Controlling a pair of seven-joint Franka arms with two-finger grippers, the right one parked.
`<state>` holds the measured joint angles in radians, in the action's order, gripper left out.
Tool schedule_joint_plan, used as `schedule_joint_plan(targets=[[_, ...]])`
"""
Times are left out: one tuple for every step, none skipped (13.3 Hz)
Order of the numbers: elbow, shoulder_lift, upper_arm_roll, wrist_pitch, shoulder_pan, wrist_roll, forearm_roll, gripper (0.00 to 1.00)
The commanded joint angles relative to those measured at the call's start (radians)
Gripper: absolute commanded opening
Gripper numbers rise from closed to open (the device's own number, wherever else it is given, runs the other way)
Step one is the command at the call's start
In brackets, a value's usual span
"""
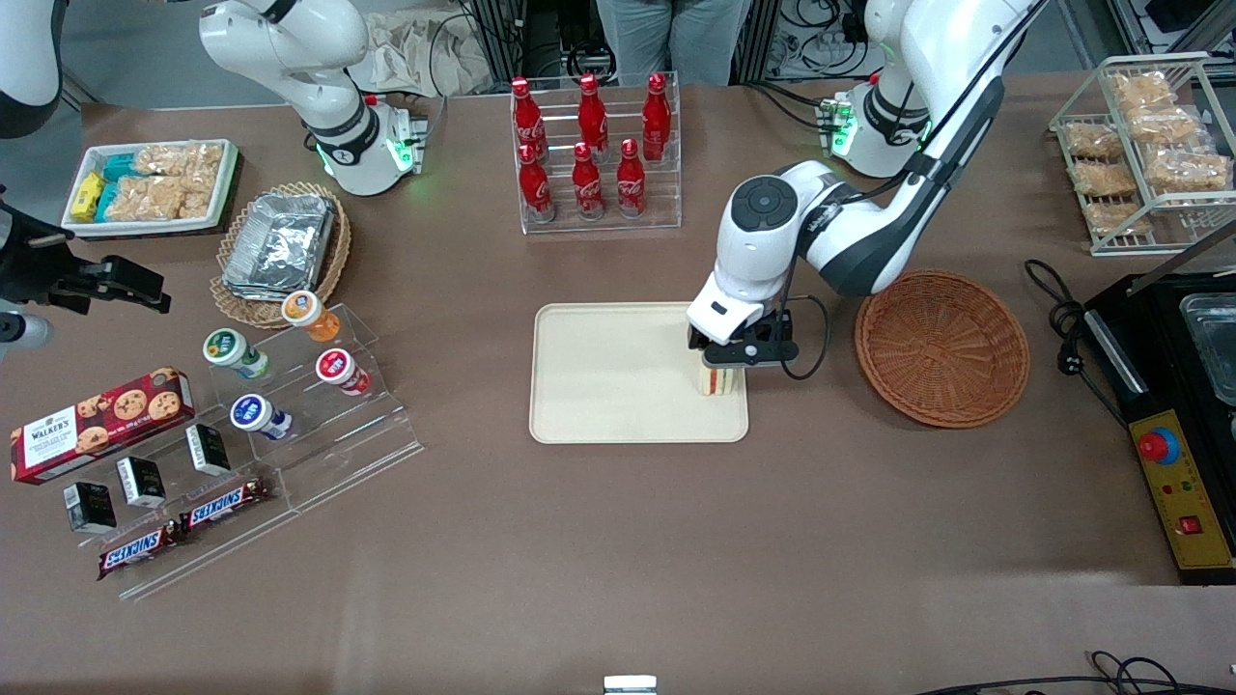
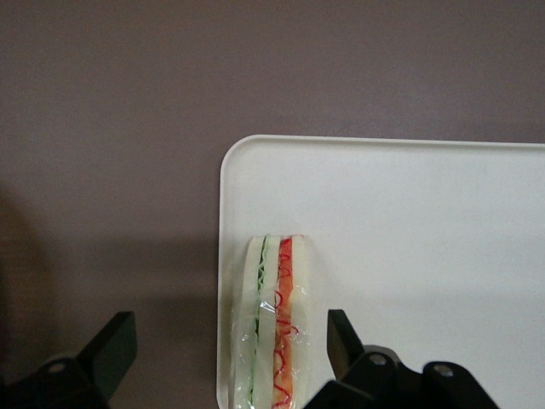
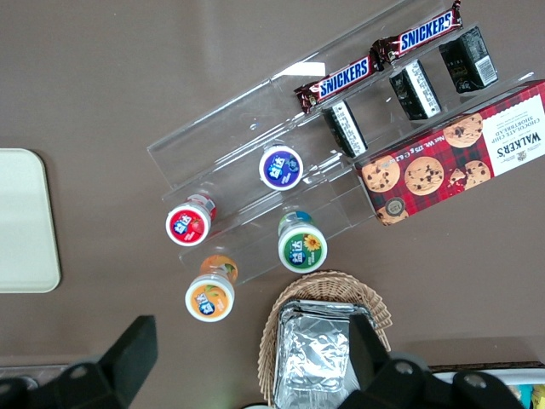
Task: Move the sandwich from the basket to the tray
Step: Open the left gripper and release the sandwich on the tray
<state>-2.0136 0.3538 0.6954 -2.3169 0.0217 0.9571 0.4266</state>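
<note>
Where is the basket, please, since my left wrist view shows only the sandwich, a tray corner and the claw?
Observer: The basket sits beside the tray, toward the working arm's end of the table, and it holds nothing.
Operator: Is anything else on the tray?
Observer: No, only the sandwich, standing near the edge closest to the basket, with the open claw directly above it.
Operator: What else stands close by?
Observer: A rack of red bottles stands farther from the front camera than the tray.
</note>
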Motion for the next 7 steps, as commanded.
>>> schedule_joint_plan(targets=[[0.083, -0.004, 0.012, 0.118, 0.003, -0.023, -0.055, 0.99], [0.110, -0.007, 0.012, 0.144, 0.004, -0.053, -0.084, 0.99], [0.140, -0.009, 0.010, 0.186, 0.006, -0.078, -0.110, 0.99], [0.183, -0.004, 0.010, 0.241, 0.006, -0.104, -0.129, 0.99], [0.228, -0.003, 0.007, 0.292, 0.007, -0.132, -0.152, 0.99], [0.266, -0.002, 0.003, 0.330, 0.015, -0.158, -0.178, 0.99], [0.288, -0.006, 0.004, 0.370, 0.030, -0.178, -0.192, 0.99]])
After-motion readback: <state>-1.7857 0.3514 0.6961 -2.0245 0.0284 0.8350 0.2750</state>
